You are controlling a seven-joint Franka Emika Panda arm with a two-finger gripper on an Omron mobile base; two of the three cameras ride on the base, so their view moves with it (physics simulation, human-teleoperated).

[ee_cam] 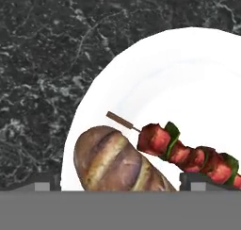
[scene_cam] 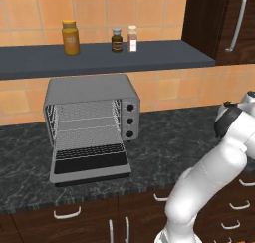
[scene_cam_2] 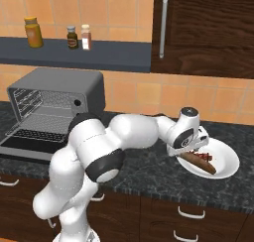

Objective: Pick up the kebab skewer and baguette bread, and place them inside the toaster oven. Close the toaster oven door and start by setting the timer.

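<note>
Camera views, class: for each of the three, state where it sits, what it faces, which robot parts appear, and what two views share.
Left base view: behind-left of the arm, facing the toaster oven with its toaster oven door down; white arm links at right.
Right base view: behind-right, facing the plate; arm and gripper over it.
Hand view: looking down at baguette bread and kebab skewer; open fingertips.
Both base views share the oven.

Kitchen, rendered: dark marble counter [scene_cam: 164,147] running along orange tiled wall [scene_cam: 30,13]; dark wood cabinets [scene_cam_2: 208,32] hanging above; shelf [scene_cam: 99,60] carrying jars [scene_cam: 70,38]; toaster oven [scene_cam: 89,117] sitting open; drawers [scene_cam_2: 188,216] showing below.
</note>
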